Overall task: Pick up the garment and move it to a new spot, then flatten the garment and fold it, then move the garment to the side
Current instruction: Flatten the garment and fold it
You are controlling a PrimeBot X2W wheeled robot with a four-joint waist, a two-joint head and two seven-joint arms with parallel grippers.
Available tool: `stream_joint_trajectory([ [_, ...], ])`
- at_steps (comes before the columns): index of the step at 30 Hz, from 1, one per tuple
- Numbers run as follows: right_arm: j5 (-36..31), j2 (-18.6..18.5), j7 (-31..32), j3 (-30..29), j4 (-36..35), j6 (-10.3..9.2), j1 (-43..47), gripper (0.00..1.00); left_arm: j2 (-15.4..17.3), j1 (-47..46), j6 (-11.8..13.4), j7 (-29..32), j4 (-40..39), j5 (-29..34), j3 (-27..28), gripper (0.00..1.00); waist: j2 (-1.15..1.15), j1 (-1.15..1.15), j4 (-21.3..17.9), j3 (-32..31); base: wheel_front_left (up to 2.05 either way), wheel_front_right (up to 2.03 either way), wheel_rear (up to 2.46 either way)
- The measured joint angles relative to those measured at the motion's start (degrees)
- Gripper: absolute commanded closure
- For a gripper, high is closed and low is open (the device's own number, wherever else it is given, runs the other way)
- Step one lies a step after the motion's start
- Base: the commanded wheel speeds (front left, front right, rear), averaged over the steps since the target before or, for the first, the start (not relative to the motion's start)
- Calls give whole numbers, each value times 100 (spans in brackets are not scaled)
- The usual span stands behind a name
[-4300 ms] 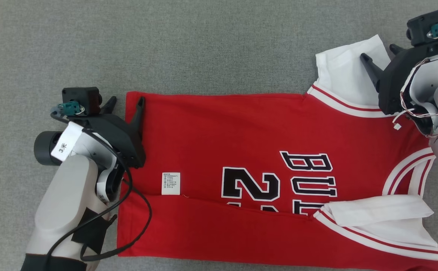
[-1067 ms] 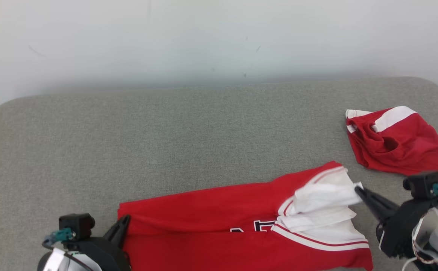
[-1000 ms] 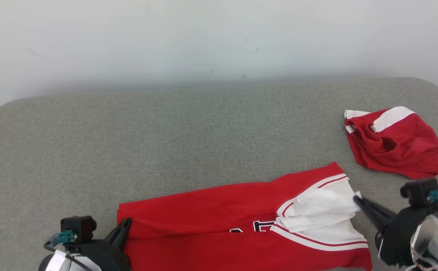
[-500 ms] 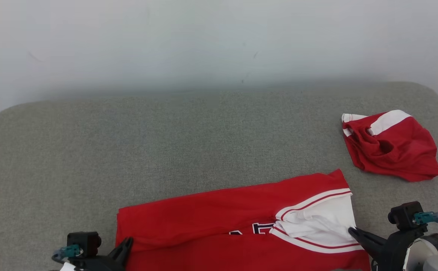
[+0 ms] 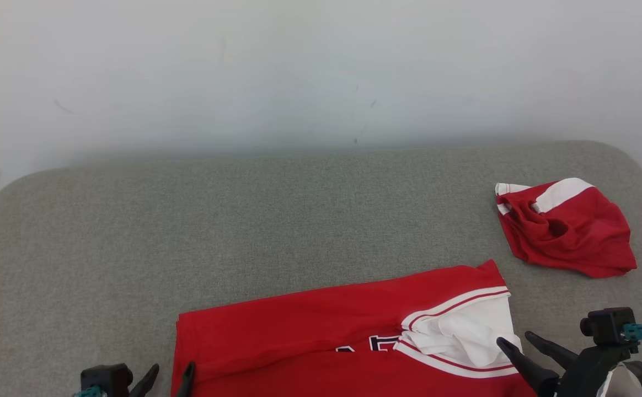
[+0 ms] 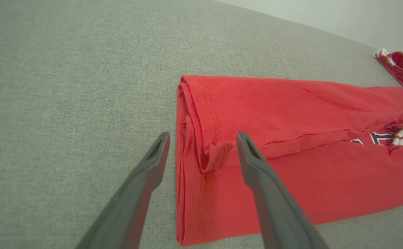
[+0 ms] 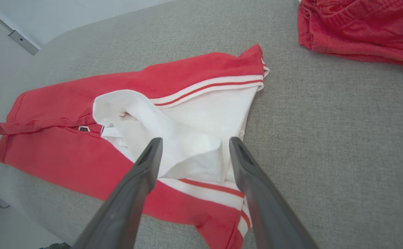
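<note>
Item: red jersey (image 5: 321, 331), folded into a long strip at the near edge of the grey cushion (image 5: 188, 220).
Left gripper (image 6: 203, 135): fingers apart astride the hem corner, holding nothing.
Right gripper (image 7: 195, 139): fingers apart over the white sleeve (image 7: 160, 138).
Risk for you: that bunched sleeve may spill out when lifted.
Left wrist view alone shows the hem layers gaping.

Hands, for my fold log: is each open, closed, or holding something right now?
Left hand: open, holding nothing, at the jersey hem.
Right hand: open, holding nothing, over the jersey.
</note>
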Motion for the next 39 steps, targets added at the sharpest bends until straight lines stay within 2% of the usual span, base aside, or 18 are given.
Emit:
stream_joint_trajectory([
  [8, 82, -111, -267, -213, -71, -12, 84, 0, -66, 174, 253, -485, -592, 11, 130, 0, 0, 0, -45, -89, 0, 0, 0],
  [14, 82, -92, -343, -330, 85, -367, 94, 0, -90, 360, 492, -775, -990, 324, 60, 0, 0, 0, 3, -138, 0, 0, 0],
  [19, 80, 20, -353, -348, 249, -632, 77, 0, -46, 558, 580, -880, -1178, 415, 60, 0, 0, 0, 93, -195, 0, 0, 0],
  [23, 62, 188, -202, -310, 420, -817, -35, 0, -62, 794, 669, -939, -1440, 504, 45, 0, 0, 0, 159, -216, 0, 0, 0],
  [29, 86, 355, 379, -135, 787, -1040, -248, 0, -71, 844, 749, -973, -1694, 589, 26, 0, 0, 1, 285, -205, 0, 0, 0],
  [39, 183, 579, 1268, 14, 1357, -1125, -763, 0, -97, 945, 798, -913, -1951, 643, 34, 0, 0, 1, 461, -119, 0, 0, 0],
])
